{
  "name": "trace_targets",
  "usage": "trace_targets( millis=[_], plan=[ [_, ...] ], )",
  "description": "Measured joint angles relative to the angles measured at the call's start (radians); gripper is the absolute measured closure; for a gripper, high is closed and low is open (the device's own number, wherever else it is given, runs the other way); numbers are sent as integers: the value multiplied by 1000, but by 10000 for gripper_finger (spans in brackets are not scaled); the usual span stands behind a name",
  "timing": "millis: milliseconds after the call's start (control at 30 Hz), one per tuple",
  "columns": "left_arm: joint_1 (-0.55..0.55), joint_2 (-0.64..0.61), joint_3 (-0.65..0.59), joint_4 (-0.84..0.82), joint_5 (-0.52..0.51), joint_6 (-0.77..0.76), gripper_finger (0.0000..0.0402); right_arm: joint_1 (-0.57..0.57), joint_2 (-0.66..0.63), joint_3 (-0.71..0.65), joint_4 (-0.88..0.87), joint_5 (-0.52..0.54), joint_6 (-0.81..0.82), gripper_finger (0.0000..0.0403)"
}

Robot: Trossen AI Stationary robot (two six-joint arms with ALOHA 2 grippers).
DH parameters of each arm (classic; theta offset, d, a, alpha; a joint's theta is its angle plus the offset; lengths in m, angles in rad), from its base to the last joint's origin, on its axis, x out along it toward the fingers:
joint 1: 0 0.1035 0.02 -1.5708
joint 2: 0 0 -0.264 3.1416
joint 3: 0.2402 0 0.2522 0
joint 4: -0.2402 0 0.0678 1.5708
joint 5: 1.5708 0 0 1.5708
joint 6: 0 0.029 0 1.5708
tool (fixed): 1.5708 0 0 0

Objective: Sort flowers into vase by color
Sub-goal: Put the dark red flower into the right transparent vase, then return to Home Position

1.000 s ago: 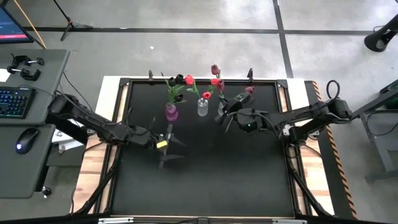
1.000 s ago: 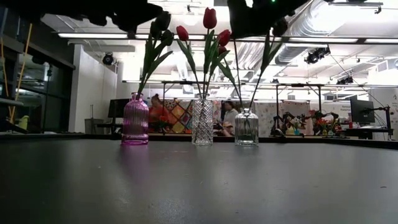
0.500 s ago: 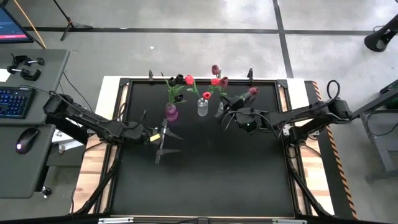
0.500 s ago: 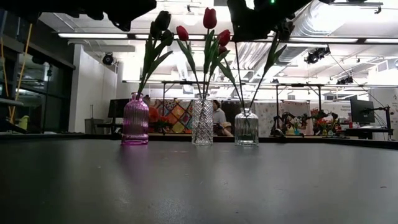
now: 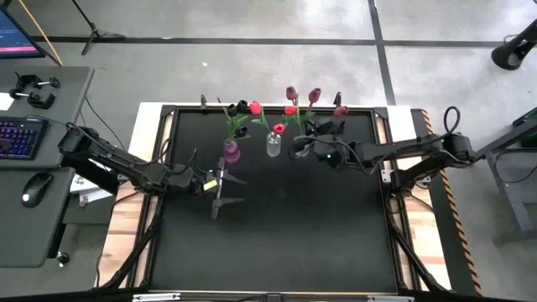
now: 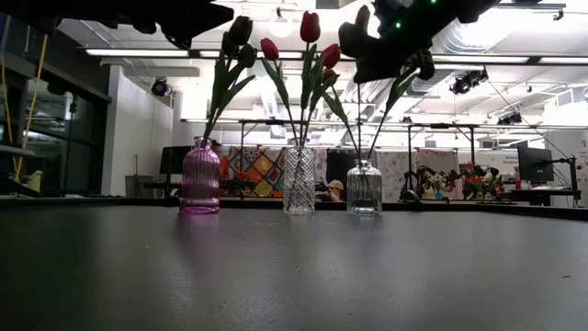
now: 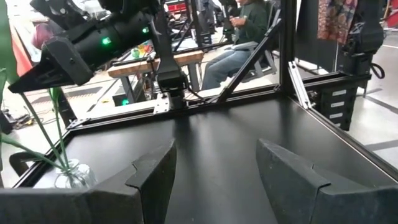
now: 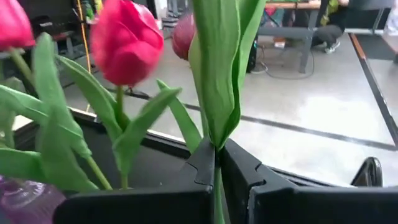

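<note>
Three vases stand in a row near the table's far edge: a purple one (image 6: 200,176) with dark maroon flowers (image 6: 236,37), a cut-glass one (image 6: 299,181) with red flowers (image 6: 310,26), and a small clear one (image 6: 364,188). My right gripper (image 8: 216,163) hangs above the small clear vase, shut on a flower's green stem and leaf (image 8: 217,74). A pink-red bud (image 8: 127,40) shows close beside it. The held flower's own head I cannot pick out. My left gripper (image 5: 220,186) hovers open near the purple vase (image 5: 232,152), nothing between its fingers (image 7: 214,168). My right gripper pinches the flower's stem together with the base of a long leaf (image 8: 216,149) between its two fingers. The fingers come roughly level from the table's right side and lie across the stem. The stem (image 6: 384,115) slants down from the gripper into the small clear vase's neck.
A black frame (image 5: 273,109) rims the dark table. Flower heads and leaves crowd the air above the vases, right beside my right gripper. The near half of the table (image 6: 294,276) lies bare. A desk with keyboard and mouse (image 5: 33,189) stands left of the table.
My right gripper has gone a little toward the table's far edge and rolled about its wrist, still shut on the stem. The held flower's upper part has swung toward the far edge, while its lower end stays in the small clear vase.
</note>
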Motion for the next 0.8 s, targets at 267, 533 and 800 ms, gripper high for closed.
trace_targets(
  millis=[267, 533, 800],
  plan=[
    [0, 0, 0, 0, 0, 0, 193, -24, 0, 0, -62, -98, 29, 388],
    [0, 0, 0, 0, -34, 1, 193, -20, 0, 0, -66, -90, 1, 282],
    [0, 0, 0, 0, -50, 2, 193, -1, -3, 0, -71, -99, -59, 161]
  ],
)
